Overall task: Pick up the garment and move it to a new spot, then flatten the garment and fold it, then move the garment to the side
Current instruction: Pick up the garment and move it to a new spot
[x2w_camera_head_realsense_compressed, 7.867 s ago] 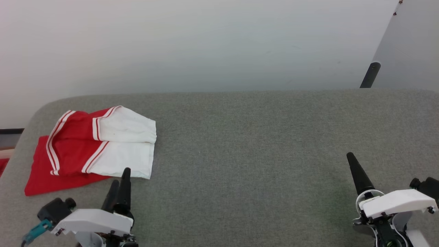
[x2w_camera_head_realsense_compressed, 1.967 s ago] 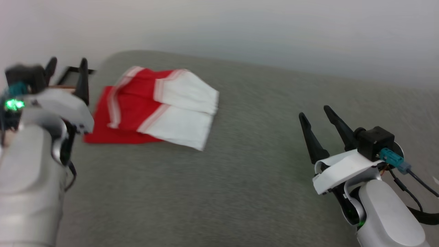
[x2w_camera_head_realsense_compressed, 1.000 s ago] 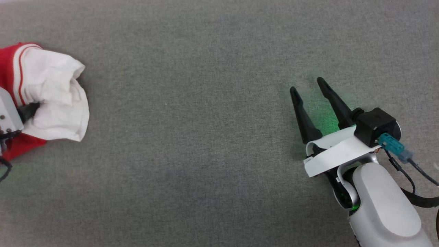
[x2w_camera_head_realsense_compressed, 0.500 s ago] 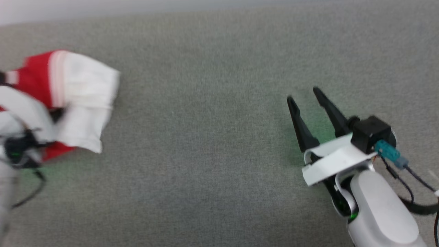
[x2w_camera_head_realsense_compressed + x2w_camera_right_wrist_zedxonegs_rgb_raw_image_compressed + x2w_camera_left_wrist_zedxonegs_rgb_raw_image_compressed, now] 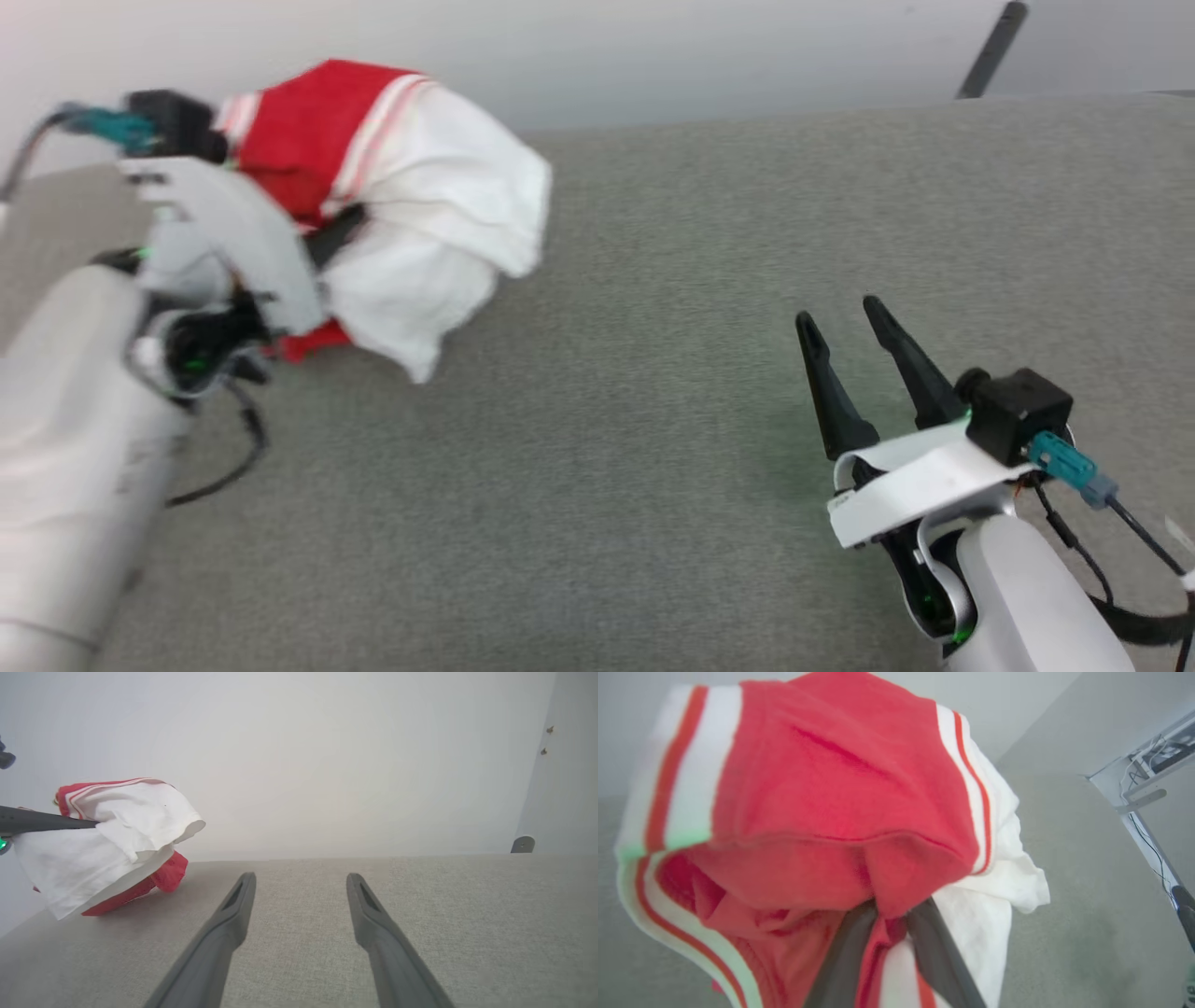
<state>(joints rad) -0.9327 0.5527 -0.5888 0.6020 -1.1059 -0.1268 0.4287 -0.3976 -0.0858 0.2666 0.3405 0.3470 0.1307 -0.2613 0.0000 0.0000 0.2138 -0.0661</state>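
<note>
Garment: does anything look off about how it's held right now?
The garment is a crumpled bundle pinched in the left tool, white part drooping, red edge hanging close to the table. No damage visible. The right tool is open, empty.

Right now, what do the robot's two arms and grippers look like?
The right gripper and left gripper each have two long, dark, tapering fingers on a white bracket. A black camera box with a teal plug and thin black cable sits at each wrist. The forearms are smooth pale grey, with small green lights.

Bunched red-and-white garment (image 5: 840, 798) tight within the left claw (image 5: 896, 912).
</note>
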